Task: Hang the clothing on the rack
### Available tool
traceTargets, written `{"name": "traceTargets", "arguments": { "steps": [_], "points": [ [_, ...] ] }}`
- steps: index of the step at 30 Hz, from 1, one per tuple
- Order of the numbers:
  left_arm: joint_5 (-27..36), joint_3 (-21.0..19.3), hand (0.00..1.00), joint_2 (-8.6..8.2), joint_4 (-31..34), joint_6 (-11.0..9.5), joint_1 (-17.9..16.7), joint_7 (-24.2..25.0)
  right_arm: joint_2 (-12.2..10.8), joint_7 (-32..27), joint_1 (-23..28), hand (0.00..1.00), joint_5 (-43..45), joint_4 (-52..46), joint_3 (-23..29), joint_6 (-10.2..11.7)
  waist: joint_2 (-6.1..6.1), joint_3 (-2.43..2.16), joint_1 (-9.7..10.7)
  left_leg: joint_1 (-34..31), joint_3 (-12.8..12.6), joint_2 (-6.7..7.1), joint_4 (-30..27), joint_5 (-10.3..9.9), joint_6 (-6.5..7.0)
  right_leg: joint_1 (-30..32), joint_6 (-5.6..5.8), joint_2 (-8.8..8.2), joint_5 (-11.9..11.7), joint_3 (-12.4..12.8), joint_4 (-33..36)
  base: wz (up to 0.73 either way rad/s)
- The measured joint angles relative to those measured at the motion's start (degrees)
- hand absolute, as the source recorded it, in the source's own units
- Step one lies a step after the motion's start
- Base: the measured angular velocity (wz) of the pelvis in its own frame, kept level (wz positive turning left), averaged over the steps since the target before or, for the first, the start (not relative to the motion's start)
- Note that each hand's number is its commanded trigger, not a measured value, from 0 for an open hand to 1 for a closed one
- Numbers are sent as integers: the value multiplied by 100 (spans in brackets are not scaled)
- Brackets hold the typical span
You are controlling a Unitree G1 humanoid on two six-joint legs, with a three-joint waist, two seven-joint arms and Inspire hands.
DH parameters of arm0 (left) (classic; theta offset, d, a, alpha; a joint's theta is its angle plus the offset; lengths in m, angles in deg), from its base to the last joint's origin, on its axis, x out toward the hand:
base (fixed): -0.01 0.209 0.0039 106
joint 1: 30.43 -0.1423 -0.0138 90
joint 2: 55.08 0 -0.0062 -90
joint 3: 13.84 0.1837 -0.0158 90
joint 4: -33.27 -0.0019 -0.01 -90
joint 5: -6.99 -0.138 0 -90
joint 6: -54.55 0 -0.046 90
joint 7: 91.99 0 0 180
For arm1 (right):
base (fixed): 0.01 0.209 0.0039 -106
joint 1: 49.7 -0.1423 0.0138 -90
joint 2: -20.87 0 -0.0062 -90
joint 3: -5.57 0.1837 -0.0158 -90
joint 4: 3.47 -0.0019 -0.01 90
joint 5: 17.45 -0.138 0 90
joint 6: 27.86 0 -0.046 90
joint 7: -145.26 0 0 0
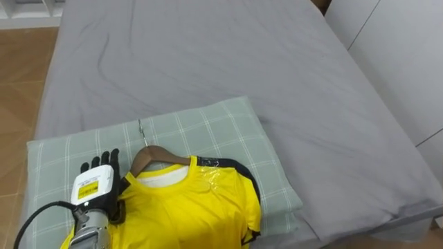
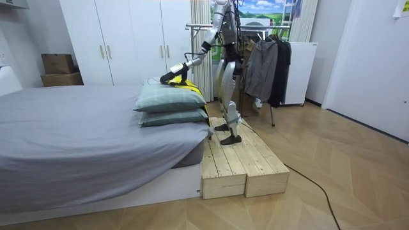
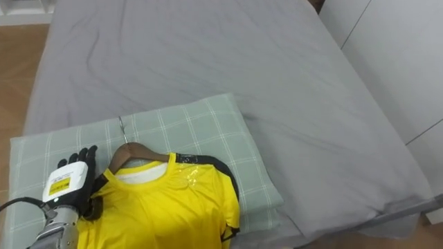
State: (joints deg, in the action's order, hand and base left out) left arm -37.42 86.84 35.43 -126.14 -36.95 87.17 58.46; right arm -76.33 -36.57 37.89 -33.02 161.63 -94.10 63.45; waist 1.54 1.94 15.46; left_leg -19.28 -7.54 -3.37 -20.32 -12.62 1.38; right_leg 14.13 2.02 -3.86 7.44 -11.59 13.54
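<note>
My left hand (image 1: pixel 102 185) lies flat on the shoulder of the yellow short-sleeved shirt with dark trim (image 1: pixel 197 207)
Its fingers (image 1: pixel 105 161) are stretched straight and grip nothing, their tips reaching onto the pale green checked pillow (image 1: pixel 208 128) just beside the brown wooden hanger (image 1: pixel 158 155); that hanger sits inside the shirt's collar, its thin metal hook (image 1: pixel 141 130) lying on the pillow. The shirt rests on that pillow, on the grey-sheeted bed (image 1: pixel 208 55). In the room view I stand on a low wooden plank platform (image 2: pixel 239 163) beside the bed, arm reached over two stacked pillows
</note>
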Motion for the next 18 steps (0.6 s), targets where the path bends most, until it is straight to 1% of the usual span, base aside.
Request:
{"name": "traceTargets", "arguments": {
  "steps": [1, 3, 5, 10, 13, 15, 18],
  "points": [
    [0, 0, 0, 0, 0, 0, 0, 31, 3, 2, 0, 0, 0, -1, 0, 0, -4, 5, 0, 2, -14, -5, 1, 0, 0, 0, 0, 0, 0, 1, 0, 0],
    [-2, 1, 0, 0, -1, 2, 6, 135, 16, 8, -2, 0, -1, -5, 0, 4, -16, 40, 1, 5, -23, -3, 4, 0, 0, 3, -1, 0, -1, 10, 1, 0],
    [-2, 2, 0, 0, -1, 1, 6, 168, 21, 15, 4, 0, -6, -2, 0, 3, -15, 62, 3, 4, -27, 1, 7, 0, 0, 6, -2, -1, -1, 16, 1, 0],
    [-6, 27, 0, 3, 0, -5, 57, 273, 28, 26, 5, 0, -24, -5, -29, 14, -20, 66, 0, -5, -29, 10, 3, 0, 0, 10, -1, 0, -1, 1, 2, 1],
    [-6, 25, 0, 13, -1, -7, 105, 298, 35, 26, 5, 0, -22, -4, -29, 61, -37, 72, -15, -13, -46, 2, -42, 0, 1, 8, -1, -1, -1, -10, 2, 0],
    [5, 26, 0, 26, -8, -5, 122, 350, 44, 21, -8, 0, -24, -4, -29, 63, -66, 81, -16, -6, -49, 0, -42, 2, 2, 8, -1, -6, -1, -8, 5, 0],
    [5, 27, 0, 27, -43, -2, 132, 416, 60, 17, -38, 0, -39, 2, -29, 59, -104, 78, -4, 1, -58, 2, -39, 7, 11, 8, -1, -11, -1, 3, 12, 0]
  ]
}}
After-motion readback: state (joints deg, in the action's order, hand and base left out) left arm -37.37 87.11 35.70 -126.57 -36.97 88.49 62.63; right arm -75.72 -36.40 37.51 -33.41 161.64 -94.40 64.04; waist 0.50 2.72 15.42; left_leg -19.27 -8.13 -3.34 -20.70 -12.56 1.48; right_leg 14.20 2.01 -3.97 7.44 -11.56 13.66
